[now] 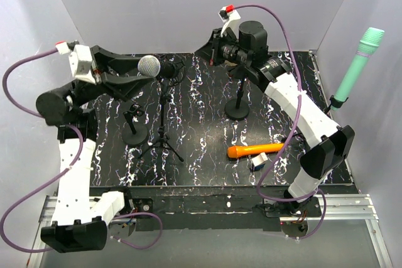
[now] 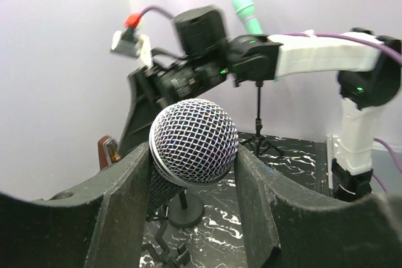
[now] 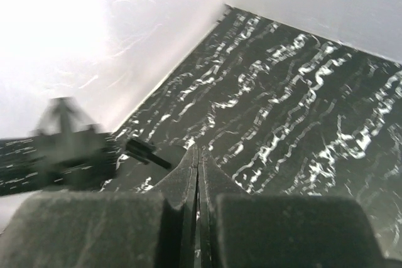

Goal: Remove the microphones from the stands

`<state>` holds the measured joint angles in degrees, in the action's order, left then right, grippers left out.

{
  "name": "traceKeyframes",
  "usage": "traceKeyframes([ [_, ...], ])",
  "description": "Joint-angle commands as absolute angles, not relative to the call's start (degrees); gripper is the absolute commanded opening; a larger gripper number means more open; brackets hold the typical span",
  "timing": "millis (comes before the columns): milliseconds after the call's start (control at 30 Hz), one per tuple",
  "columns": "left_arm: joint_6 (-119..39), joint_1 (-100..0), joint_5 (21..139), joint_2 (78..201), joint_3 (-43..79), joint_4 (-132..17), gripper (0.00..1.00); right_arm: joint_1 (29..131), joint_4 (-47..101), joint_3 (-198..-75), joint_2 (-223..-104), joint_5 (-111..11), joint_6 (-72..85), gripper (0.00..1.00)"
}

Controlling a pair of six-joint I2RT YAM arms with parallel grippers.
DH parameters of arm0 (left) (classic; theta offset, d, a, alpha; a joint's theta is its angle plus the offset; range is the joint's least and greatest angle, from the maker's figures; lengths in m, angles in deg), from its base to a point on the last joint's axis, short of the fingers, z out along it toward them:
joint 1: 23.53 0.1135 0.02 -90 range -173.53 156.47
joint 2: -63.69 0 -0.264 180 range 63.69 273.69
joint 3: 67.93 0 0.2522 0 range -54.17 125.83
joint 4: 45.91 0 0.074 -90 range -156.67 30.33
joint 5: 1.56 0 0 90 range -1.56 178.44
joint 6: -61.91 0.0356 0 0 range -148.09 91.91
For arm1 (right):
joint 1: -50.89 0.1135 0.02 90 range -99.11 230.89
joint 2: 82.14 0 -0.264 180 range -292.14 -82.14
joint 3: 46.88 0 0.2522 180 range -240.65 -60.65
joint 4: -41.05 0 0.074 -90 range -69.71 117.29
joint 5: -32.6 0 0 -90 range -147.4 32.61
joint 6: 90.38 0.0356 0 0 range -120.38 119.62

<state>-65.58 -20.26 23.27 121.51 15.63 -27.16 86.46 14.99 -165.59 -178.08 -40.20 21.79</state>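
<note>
A microphone (image 1: pixel 151 66) with a silver mesh head and a black body sits in the clip of a black tripod stand (image 1: pixel 162 136) at the left middle of the mat. My left gripper (image 1: pixel 139 72) is shut on the mesh head. In the left wrist view the microphone head (image 2: pixel 193 141) fills the gap of the left gripper (image 2: pixel 192 158), and both fingers (image 2: pixel 122 199) press its sides. My right gripper (image 1: pixel 207 47) hovers at the back centre, to the right of the microphone and clear of it. The right gripper (image 3: pixel 198 150) is shut on nothing.
An orange microphone (image 1: pixel 254 150) lies on the black marbled mat (image 1: pixel 207 136) beside a small white and blue object (image 1: pixel 257 162). Round-base stands are at the centre right (image 1: pixel 237 110) and the left (image 1: pixel 134 134). A green microphone (image 1: pixel 359 64) stands by the right wall.
</note>
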Motion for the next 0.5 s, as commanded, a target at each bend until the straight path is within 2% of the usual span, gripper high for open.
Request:
traceKeyframes([
  [0, -71.24, -19.75, 23.4, 115.81, 18.43, -15.29, 0.0, 84.81, 14.19, -163.92, -177.41, -44.57, 20.63, 0.01],
  [133, -70.1, -19.66, 23.14, 114.58, 15.01, -15.81, 0.0, 84.9, 14.55, -163.57, -176.71, -41.94, 18.09, 0.01],
  [233, -69.84, -19.75, 22.96, 113.88, 12.9, -15.64, 0.0, 84.9, 14.98, -163.13, -174.78, -34.91, 10.99, 0.02],
  [333, -69.84, -19.66, 22.7, 113.35, 11.49, -15.29, 0.0, 84.99, 15.34, -163.38, -172.85, -32.88, 6.93, 0.19],
  [467, -71.24, -19.49, 23.22, 112.91, 9.12, -13.44, 0.0, 84.99, 13.49, -164.27, -171.62, -27.88, 1.74, 0.31],
])
